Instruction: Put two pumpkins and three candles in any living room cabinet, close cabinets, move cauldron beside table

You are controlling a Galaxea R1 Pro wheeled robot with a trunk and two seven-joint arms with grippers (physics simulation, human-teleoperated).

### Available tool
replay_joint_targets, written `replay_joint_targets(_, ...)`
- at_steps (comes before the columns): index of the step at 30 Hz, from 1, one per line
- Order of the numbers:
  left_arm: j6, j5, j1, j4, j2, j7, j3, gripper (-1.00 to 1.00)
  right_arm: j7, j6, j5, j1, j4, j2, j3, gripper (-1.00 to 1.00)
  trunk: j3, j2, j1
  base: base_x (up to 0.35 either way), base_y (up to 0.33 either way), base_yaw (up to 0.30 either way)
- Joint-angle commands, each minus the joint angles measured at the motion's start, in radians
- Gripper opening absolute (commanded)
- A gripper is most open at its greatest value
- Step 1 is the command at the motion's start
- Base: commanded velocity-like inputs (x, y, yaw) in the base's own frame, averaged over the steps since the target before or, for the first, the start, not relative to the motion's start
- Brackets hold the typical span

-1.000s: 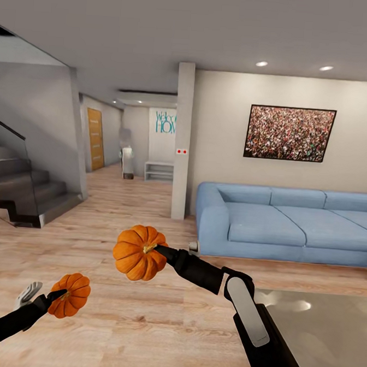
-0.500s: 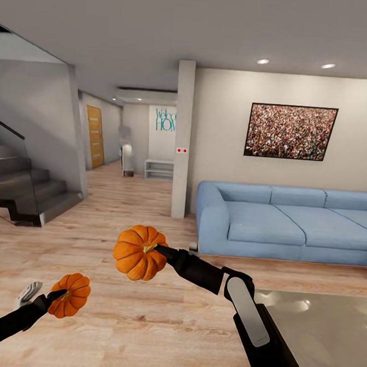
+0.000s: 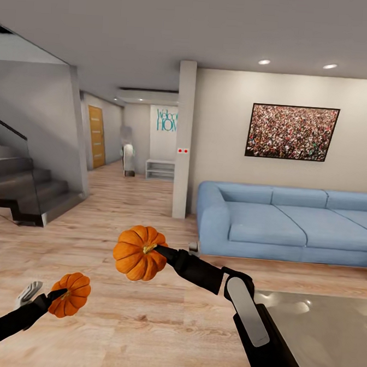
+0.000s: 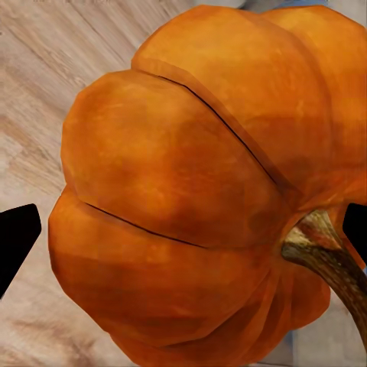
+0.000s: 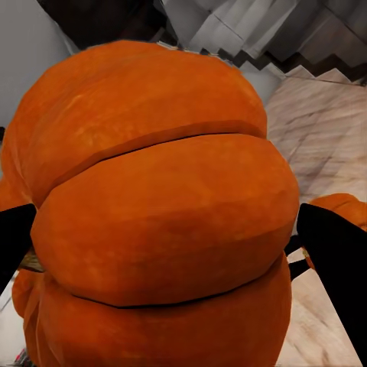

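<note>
Both grippers are loaded: your right gripper [image 3: 158, 251] is clamped on the larger-looking pumpkin [image 3: 139, 253], carried out in front at mid-height; your left gripper [image 3: 55, 296] is clenched on the other pumpkin [image 3: 70, 294], lower and out to your left; in each wrist view the fruit [image 4: 199, 191] bulges between the dark fingertips [image 5: 336, 252], so the holds look secure, though that is a judgement.

What matters now is bearing, not reach; the cabinet is nowhere ahead of you; facing you are the blue sofa [image 3: 290, 224], a pillar [image 3: 183, 139], stairs [image 3: 24, 189] on the left and a hallway beyond; the grey table [image 3: 326, 330] lies just beside your right forearm, low on the right.

So you will probably need to turn the base before either arm can deliver anything; neither arm is nearer to a target you cannot yet see; mind the right elbow near the table edge as you swing, and keep both pumpkins raised over the wood floor [image 3: 140, 328].
</note>
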Motion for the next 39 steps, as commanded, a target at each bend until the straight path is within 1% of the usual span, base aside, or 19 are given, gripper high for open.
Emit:
replay_joint_targets(1,0.004,0.009,-0.001,-0.002,0.001,-0.001,-0.005,-1.00,0.003,0.004,-0.001,-0.001,0.000,0.000,-0.001,-1.00,-0.001,-0.001,0.000,-0.192,0.000,0.183)
replay_joint_targets(7,0.004,0.008,-0.001,-0.012,0.001,-0.001,-0.003,-1.00,-0.001,0.004,-0.002,-0.001,-0.002,0.001,0.000,-1.00,-0.001,-0.001,0.000,-0.242,-0.017,0.248)
replay_joint_targets(13,0.004,0.008,-0.001,-0.013,0.001,0.000,-0.004,-1.00,-0.005,0.004,-0.002,-0.001,-0.002,0.004,0.000,-1.00,-0.001,-0.001,0.000,-0.052,-0.021,0.270)
replay_joint_targets(19,0.005,0.008,-0.001,-0.013,0.001,0.001,-0.006,-1.00,-0.005,0.004,-0.004,-0.001,-0.001,0.006,0.000,-1.00,-0.001,-0.001,0.000,-0.066,-0.222,0.257)
replay_joint_targets(27,0.004,0.008,-0.001,-0.013,0.001,0.000,-0.005,-1.00,-0.005,0.004,-0.004,-0.001,-0.001,0.005,0.000,-1.00,-0.001,-0.001,0.000,-0.004,-0.253,0.036)
replay_joint_targets(34,0.004,0.008,-0.001,-0.013,0.001,-0.001,-0.004,-1.00,-0.008,0.003,0.000,-0.001,-0.001,0.004,0.000,-1.00,-0.001,-0.001,0.000,0.000,-0.033,0.001)
replay_joint_targets(39,0.005,0.008,-0.001,-0.013,0.001,-0.001,-0.004,-1.00,-0.009,0.003,0.022,-0.001,0.001,0.005,0.000,-1.00,-0.001,-0.001,0.000,-0.001,-0.001,0.000)
